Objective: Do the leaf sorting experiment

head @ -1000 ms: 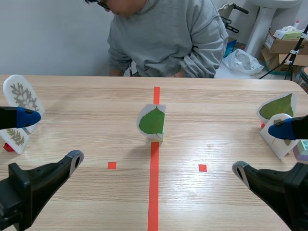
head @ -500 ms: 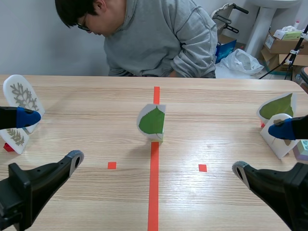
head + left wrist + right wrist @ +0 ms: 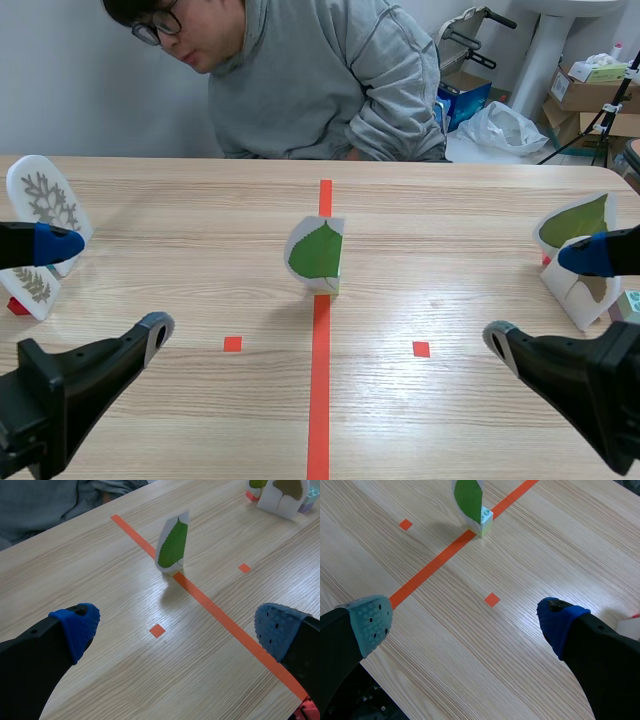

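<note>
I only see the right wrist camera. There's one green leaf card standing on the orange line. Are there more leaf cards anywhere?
Observer: Yes. Two more stand at the right edge of the table: a green leaf card and a brown leaf card.
Operator: What about the other side?
Observer: Two cards stand at the left edge too: a grey feathery leaf card, and a small sprig card nearer the robot.
Operator: Is anybody watching?
Observer: A person in a grey hoodie sits across the table, leaning over it.
</note>
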Controlling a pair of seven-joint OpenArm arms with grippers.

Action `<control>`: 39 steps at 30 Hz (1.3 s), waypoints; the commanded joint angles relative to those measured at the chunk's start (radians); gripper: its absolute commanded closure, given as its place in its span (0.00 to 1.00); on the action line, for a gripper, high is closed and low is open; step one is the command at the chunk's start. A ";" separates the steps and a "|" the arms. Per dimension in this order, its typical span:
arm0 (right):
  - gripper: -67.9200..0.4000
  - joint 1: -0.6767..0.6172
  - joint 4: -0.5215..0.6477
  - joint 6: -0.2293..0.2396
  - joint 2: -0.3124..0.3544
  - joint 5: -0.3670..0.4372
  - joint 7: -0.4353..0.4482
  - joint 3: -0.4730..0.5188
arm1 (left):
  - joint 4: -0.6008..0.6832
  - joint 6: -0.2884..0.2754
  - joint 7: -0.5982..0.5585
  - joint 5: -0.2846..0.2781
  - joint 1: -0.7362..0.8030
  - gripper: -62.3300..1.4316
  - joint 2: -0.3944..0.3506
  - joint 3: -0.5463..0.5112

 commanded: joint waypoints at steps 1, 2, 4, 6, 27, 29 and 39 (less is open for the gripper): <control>0.13 0.018 -0.001 0.008 0.011 0.010 -0.002 0.005 | 0.012 -0.002 -0.014 -0.008 -0.003 0.00 0.003 -0.005; 0.13 0.025 -0.001 0.008 0.011 0.007 -0.017 0.005 | 0.012 -0.002 -0.014 -0.008 -0.003 0.00 0.003 -0.005; 0.13 0.050 -0.006 0.008 0.011 0.000 -0.054 0.005 | 0.012 -0.002 -0.014 -0.008 -0.003 0.00 0.003 -0.005; 0.13 0.091 -0.017 0.008 0.018 -0.025 -0.087 0.005 | 0.012 -0.002 -0.014 -0.008 -0.003 0.00 0.003 -0.005; 0.19 1.104 -0.843 0.008 0.019 -0.274 0.032 -0.749 | 0.011 -0.004 -0.013 0.000 -0.017 0.00 0.106 -0.005; 0.19 1.134 -0.878 0.008 -0.011 -0.290 0.048 -0.783 | 0.011 -0.004 -0.014 0.000 -0.017 0.00 0.106 -0.005; 0.19 1.154 -0.984 0.008 -0.107 -0.410 0.137 -0.867 | 0.011 -0.005 -0.014 0.000 -0.017 0.00 0.105 -0.005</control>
